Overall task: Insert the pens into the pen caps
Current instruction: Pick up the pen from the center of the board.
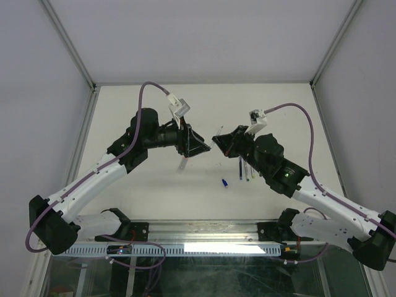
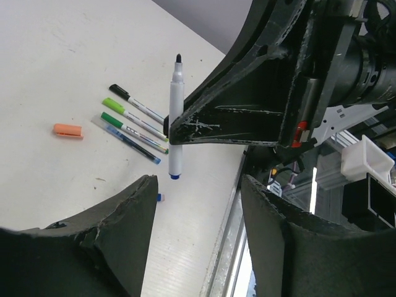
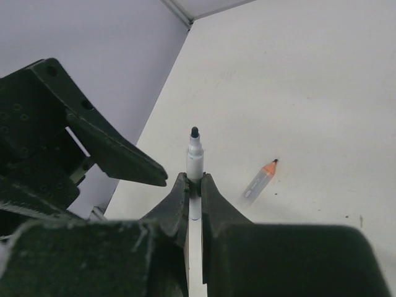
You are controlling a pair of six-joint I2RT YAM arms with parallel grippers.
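Right claw (image 3: 194,183) pinches one pen (image 3: 194,158); left claw (image 2: 197,185) spread. Four pens (image 2: 133,130) lie together, a fifth pen (image 3: 260,179) apart; one orange cap (image 2: 68,130), one blue cap (image 2: 160,197).

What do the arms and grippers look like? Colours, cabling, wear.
The left arm and right arm both have white links and black joint housings. A purple cable loops to a white camera block on each wrist. The left gripper and right gripper are black and wedge-shaped, their fingers scuffed with chipped edges.
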